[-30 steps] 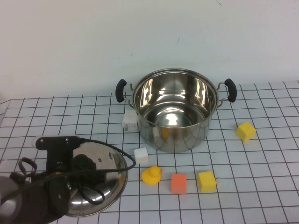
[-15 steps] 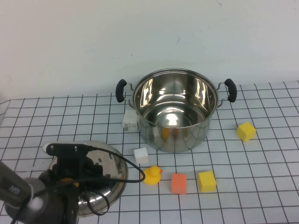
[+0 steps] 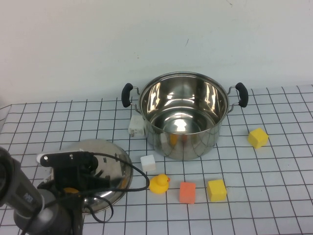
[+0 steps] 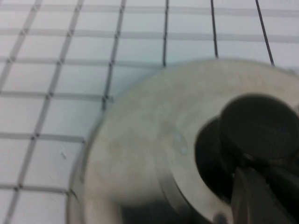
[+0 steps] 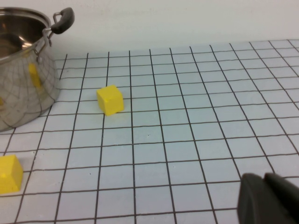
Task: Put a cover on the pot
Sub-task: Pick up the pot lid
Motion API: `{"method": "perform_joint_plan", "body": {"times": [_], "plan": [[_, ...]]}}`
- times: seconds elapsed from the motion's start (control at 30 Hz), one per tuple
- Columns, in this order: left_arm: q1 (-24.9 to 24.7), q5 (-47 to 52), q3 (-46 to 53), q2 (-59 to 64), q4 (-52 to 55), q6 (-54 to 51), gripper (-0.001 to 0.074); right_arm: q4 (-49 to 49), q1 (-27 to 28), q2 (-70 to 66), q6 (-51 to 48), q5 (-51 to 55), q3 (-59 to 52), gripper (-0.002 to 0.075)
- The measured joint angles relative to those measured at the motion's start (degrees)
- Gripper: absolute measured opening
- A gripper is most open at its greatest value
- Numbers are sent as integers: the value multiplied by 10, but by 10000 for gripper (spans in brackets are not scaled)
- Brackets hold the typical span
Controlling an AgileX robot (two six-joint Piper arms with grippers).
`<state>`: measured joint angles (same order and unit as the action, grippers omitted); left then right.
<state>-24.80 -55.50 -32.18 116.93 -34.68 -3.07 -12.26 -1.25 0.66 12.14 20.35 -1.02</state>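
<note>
The steel pot [image 3: 183, 117] stands open at the middle back of the table, and its side also shows in the right wrist view [image 5: 23, 70]. The domed steel lid [image 3: 110, 159] lies at the front left, under my left arm. My left gripper [image 3: 73, 174] is down on the lid's middle. In the left wrist view the lid [image 4: 149, 154] fills the lower right of the picture and one finger [image 4: 250, 196] sits against its black knob [image 4: 259, 126]; the gripper [image 4: 261, 186] looks shut on the knob. My right gripper [image 5: 271, 198] is shut and empty, well above the table to the right of the pot.
A white block [image 3: 147, 162], a yellow duck [image 3: 158, 184], an orange block [image 3: 187, 192] and a yellow block [image 3: 216, 190] lie in front of the pot. Another yellow block [image 3: 257, 137] lies to its right and a white object [image 3: 136, 126] at its left.
The left arm has settled lower over the lid. The lid has shifted a little toward the back with the gripper on it. The pot and blocks have not moved.
</note>
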Motion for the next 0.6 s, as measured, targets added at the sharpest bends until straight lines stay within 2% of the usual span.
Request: {"method": "perform_joint_plan", "body": {"times": [0.17,0.37,0.6], "plan": [[0,-55,0,-23,-33,-51,6,0,0,0,0,0,0,9],[0,-71,0,-105,-87,-108,1,0,0,0,0,0,0,9],[-2,40,0,-155,-60,-81,0,0,0,0,0,0,0,9]]}}
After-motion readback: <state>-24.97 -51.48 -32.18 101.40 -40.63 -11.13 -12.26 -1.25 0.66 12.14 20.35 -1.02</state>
